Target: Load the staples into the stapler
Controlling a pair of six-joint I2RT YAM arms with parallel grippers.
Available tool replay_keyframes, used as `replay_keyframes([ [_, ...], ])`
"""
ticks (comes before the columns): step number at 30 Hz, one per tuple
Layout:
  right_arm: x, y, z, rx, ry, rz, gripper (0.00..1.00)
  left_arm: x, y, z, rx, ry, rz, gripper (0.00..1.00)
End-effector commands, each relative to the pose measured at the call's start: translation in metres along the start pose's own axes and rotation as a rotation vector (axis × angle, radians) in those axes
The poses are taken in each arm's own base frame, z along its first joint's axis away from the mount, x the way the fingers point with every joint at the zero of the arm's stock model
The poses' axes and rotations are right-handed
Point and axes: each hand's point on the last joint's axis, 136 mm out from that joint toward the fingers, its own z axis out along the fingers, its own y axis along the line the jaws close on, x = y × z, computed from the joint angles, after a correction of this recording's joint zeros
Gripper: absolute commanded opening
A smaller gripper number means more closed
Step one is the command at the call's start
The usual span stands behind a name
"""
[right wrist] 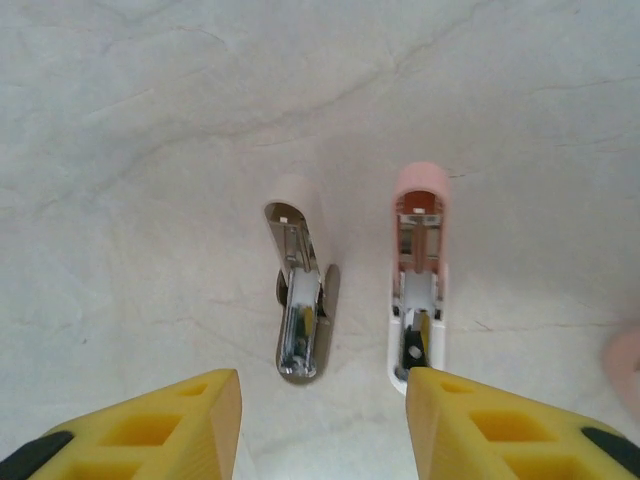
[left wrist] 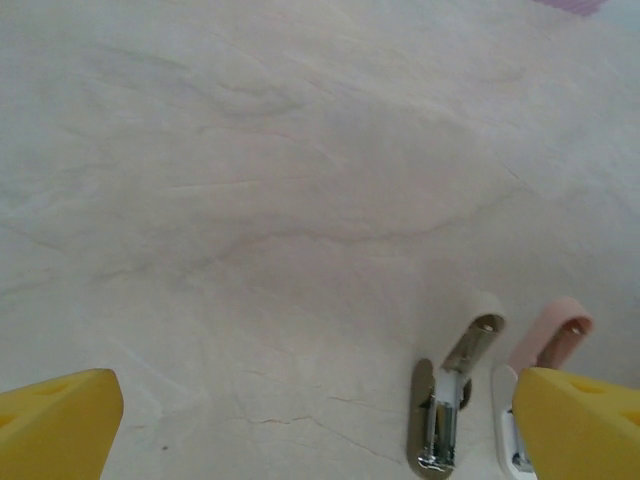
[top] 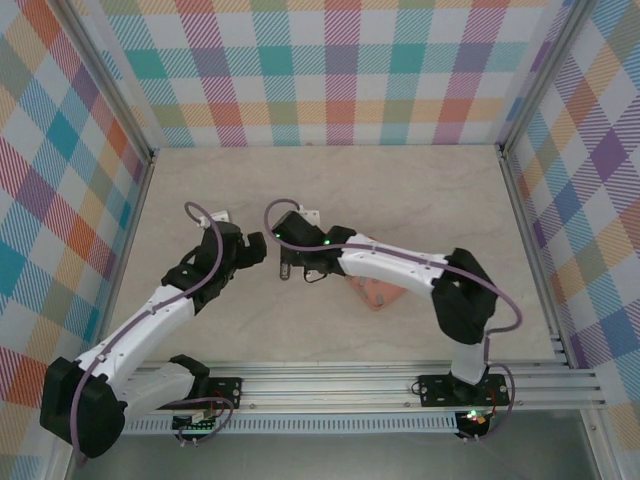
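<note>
Two open staplers lie on the table side by side. One has a shiny metal channel on a grey base [right wrist: 300,320], the other is pink and white. My right gripper [right wrist: 320,430] hovers just short of both, open, with nothing between its yellow fingers. My left gripper [left wrist: 315,430] stands wide open over bare table, with the grey stapler [left wrist: 440,420] and the pink one [left wrist: 550,335] by its right finger. From above, the two grippers [top: 255,250] [top: 295,270] face each other at mid-table. The staples are too small to make out.
A salmon-pink tray [top: 375,293] lies partly under the right forearm, and its corner shows at the right wrist view's edge [right wrist: 625,365]. Plaid walls [top: 330,70] enclose the marbled table [top: 400,190] on three sides. An aluminium rail [top: 350,385] runs along the near edge.
</note>
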Motion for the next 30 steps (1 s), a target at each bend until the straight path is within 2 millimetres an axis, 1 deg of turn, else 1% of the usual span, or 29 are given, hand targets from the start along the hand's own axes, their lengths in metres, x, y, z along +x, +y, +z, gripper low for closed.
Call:
replay_keyframes([
  [1,0.021,-0.046,-0.005,0.081,0.123,-0.016,0.44,-0.002,-0.020,0.003,0.101,0.011,0.059,1.00],
  [5,0.029,-0.094,-0.016,0.123,0.211,0.034,0.41,0.006,-0.038,0.005,0.202,0.047,0.110,1.00],
  [8,0.033,-0.129,-0.020,0.191,0.269,0.060,0.40,0.012,-0.052,0.004,0.289,0.061,0.170,1.00],
  [10,0.036,-0.149,-0.021,0.231,0.311,0.081,0.38,0.014,-0.054,0.004,0.308,0.057,0.187,1.00],
  [11,0.038,-0.157,-0.020,0.241,0.331,0.091,0.34,0.016,-0.054,0.005,0.313,0.060,0.189,1.00],
  [14,0.045,-0.179,-0.015,0.268,0.379,0.139,0.34,0.019,-0.055,0.006,0.318,0.068,0.192,1.00],
  [18,0.049,-0.196,-0.008,0.294,0.414,0.167,0.33,0.023,-0.055,0.009,0.317,0.094,0.192,1.00],
  [22,0.055,-0.200,0.001,0.297,0.453,0.167,0.31,0.026,-0.056,0.011,0.315,0.106,0.194,1.00],
  [23,0.057,-0.201,0.003,0.304,0.465,0.162,0.29,0.026,-0.056,0.011,0.315,0.107,0.194,1.00],
  [30,0.068,-0.212,0.016,0.352,0.506,0.144,0.27,0.027,-0.058,0.013,0.322,0.118,0.189,1.00],
])
